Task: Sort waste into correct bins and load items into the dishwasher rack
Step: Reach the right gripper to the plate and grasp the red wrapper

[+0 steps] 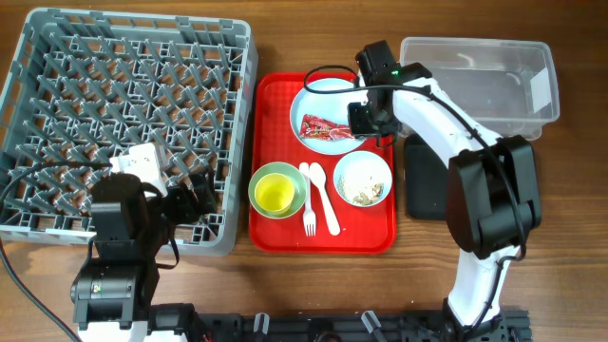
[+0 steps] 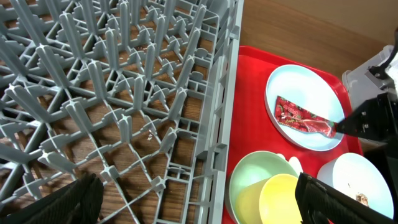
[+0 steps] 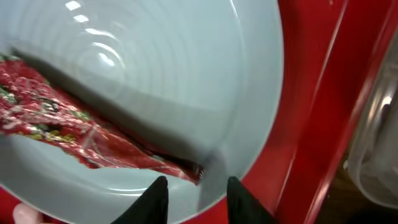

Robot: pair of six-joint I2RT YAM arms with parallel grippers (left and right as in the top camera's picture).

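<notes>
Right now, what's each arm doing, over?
Right fingers open, straddling tip of red wrapper on plate. Left fingers open, empty, over rack. Nothing seen in the way.

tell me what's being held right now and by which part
Nothing yet. The right gripper is open at the end of the wrapper on the plate; the left gripper is open and empty.

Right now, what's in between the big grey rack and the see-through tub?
In the overhead view, the red tray sits between them, carrying the blue plate with the red wrapper; the right gripper reaches over that plate.
</notes>
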